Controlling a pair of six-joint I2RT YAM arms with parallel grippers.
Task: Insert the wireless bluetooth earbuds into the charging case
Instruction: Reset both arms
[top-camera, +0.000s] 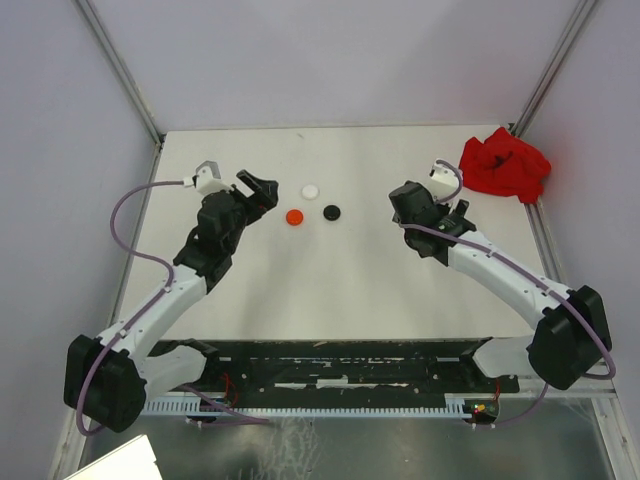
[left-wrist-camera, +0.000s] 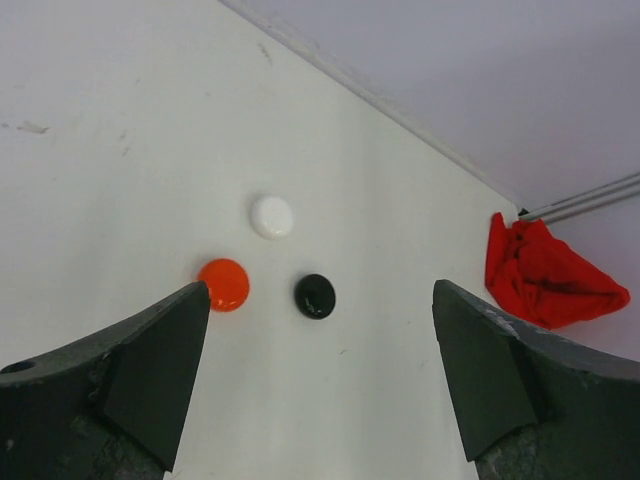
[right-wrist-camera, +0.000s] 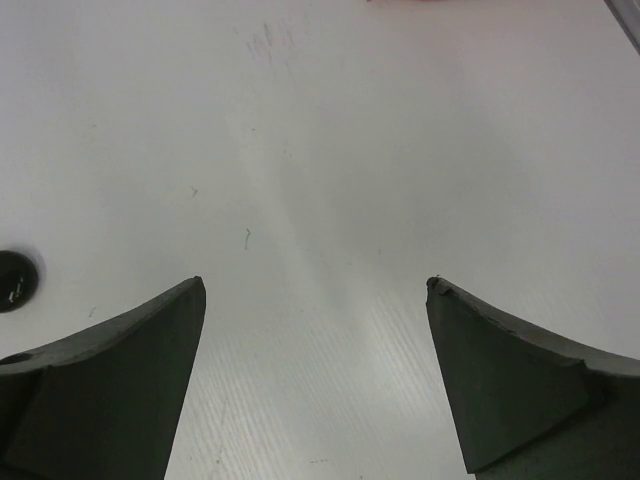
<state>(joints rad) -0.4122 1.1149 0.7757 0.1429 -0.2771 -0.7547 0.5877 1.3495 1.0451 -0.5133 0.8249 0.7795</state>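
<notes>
Left gripper (top-camera: 262, 192): released, jaws spread wide with nothing between them; it points toward the three round cases, just left of them and touching none.
Red charging case (top-camera: 294, 216): round orange-red disc, flat on the table, leftmost of the three and nearest the left gripper.
White charging case (top-camera: 310, 190): round disc, farther back than the other two, just beside the red one and apart from it.
Black charging case (top-camera: 332, 212): round glossy disc, right of the red one; only its edge shows at the left border of the right wrist view.
Wireless bluetooth earbuds: not discernible in any view; whether they sit inside the cases cannot be told.
Table (top-camera: 350, 290): white, lightly scuffed surface that carries all three cases.
Right gripper (top-camera: 400, 205): released, jaws wide over bare table, well right of the black case.
Red cloth (top-camera: 505, 165): crumpled in the far right corner.
</notes>
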